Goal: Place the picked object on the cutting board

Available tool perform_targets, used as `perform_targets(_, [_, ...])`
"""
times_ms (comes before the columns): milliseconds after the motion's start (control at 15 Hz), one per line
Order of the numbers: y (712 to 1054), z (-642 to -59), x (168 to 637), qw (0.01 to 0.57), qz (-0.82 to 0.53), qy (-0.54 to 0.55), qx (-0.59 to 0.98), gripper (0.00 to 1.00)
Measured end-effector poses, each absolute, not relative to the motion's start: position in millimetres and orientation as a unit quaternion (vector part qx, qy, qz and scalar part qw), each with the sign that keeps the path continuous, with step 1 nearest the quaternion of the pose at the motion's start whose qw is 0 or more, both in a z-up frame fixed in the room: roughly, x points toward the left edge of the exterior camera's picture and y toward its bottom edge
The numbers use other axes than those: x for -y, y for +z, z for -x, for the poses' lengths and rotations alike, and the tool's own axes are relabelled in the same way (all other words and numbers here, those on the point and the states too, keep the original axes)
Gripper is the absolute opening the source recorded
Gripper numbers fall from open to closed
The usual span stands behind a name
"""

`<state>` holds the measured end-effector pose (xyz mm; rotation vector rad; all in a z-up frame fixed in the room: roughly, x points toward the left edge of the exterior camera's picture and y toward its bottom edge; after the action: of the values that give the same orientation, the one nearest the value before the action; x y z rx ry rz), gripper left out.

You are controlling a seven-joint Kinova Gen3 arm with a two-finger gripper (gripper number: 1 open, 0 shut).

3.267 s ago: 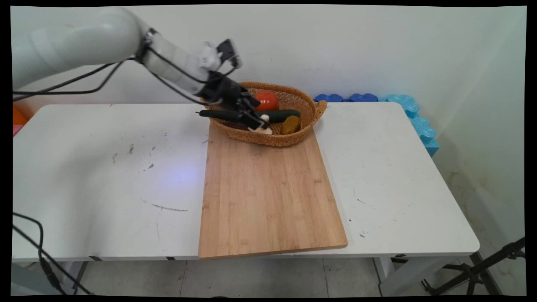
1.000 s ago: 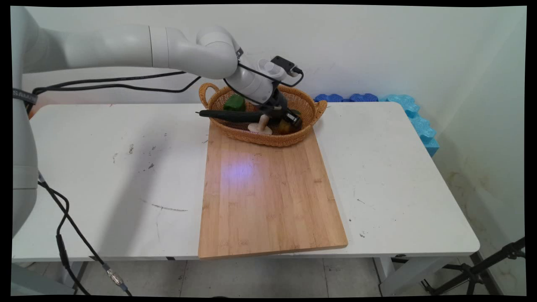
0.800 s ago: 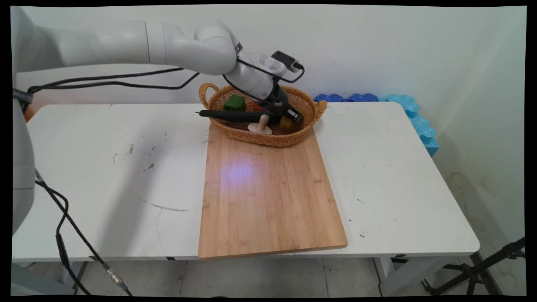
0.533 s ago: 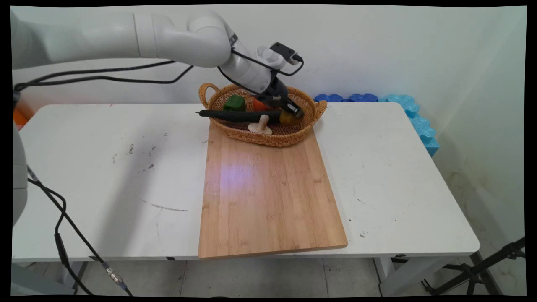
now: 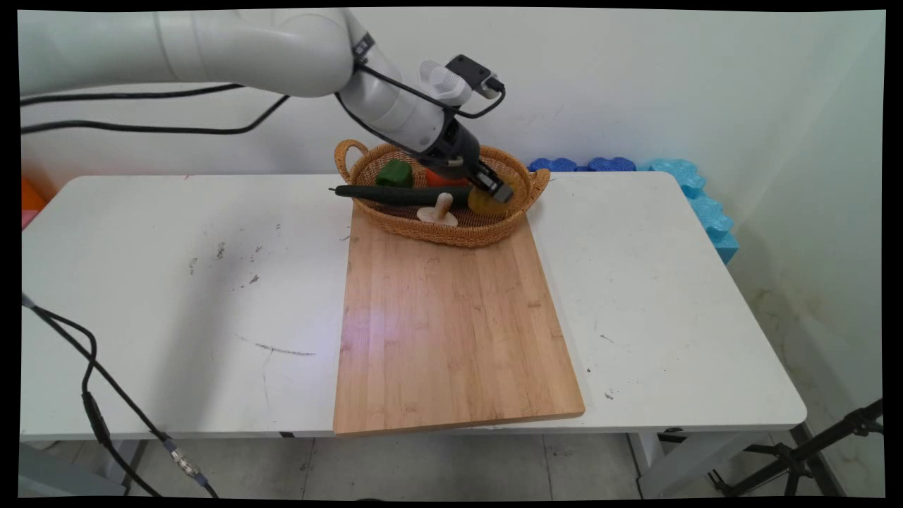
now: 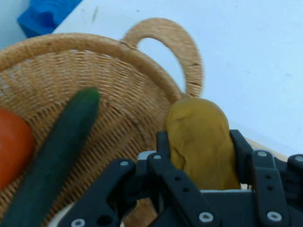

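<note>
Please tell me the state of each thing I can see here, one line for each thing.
gripper: shut on the potato.
potato: held between the fingers, above the basket's right end.
cucumber: lying across the basket.
tomato: in the basket.
green pepper: in the basket.
mushroom: in the basket.
basket: on the cutting board's far end.

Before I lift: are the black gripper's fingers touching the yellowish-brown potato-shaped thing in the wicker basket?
Touching. The hand view shows the gripper with a finger pressed against each side of the yellowish-brown potato-shaped thing, no gap, above the wicker basket.
</note>
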<state>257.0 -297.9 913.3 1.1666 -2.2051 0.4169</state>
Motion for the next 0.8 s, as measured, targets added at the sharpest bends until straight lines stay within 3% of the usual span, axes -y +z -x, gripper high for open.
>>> perform_targets(400, [918.2,-248.1,235.4,0.307,-0.398,0.117,0.856,0.00])
perform_targets(800, [897.0,-237.8,194.5,0.313,-0.354,0.086,0.877,0.00])
